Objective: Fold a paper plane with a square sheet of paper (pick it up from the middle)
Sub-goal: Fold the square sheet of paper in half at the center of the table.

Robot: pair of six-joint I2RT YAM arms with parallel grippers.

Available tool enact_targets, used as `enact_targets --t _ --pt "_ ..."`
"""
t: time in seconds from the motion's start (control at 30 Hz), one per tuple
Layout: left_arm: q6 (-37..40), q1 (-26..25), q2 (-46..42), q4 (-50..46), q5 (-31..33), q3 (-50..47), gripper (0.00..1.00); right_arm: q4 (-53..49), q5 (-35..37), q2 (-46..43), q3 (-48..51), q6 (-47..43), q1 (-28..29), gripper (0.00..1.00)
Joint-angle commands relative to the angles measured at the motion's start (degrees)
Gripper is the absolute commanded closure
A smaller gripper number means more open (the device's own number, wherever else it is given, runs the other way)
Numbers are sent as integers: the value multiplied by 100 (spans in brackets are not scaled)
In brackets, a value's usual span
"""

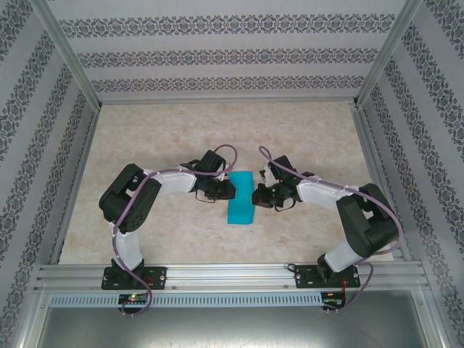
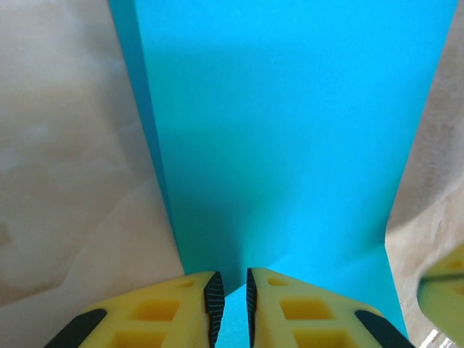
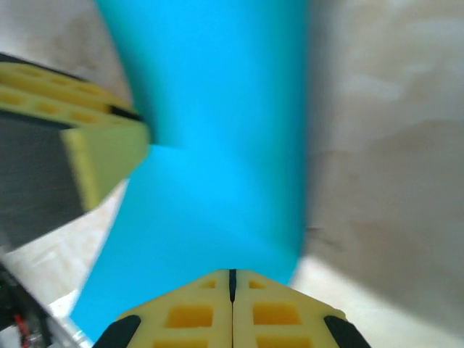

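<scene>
Overhead, the teal paper (image 1: 241, 199) lay folded on the table (image 1: 145, 130); up close, left fingers (image 2: 174, 312) stood slightly apart, right fingers (image 3: 188, 312) were shut.

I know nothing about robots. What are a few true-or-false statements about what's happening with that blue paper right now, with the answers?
1. The paper is teal-blue. True.
2. The paper lies spread out as a full square. False: it is a narrow strip, longer than it is wide.
3. Seen from above, the paper sits between the left hand and the right hand. True.
4. The right hand's fingers are spread wide apart. False: they are pressed together, right at the paper's edge.
5. The paper is pushed up against the far end of the table. False: it is around the middle, with bare tabletop beyond it.
</scene>
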State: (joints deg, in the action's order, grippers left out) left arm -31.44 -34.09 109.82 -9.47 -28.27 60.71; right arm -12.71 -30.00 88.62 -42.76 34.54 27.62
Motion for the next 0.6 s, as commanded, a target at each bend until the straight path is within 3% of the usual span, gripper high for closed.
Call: enact_targets --t 0.0,0.23,0.57 --pt "249 -169 832 -358 952 -299 76 149 -140 32 -103 283 244 93" --pt "288 -186 809 -424 966 -277 75 -91 53 680 -220 8 350 93" --pt "314 -186 751 -481 1087 -344 75 -243 9 708 77 -183 332 93"
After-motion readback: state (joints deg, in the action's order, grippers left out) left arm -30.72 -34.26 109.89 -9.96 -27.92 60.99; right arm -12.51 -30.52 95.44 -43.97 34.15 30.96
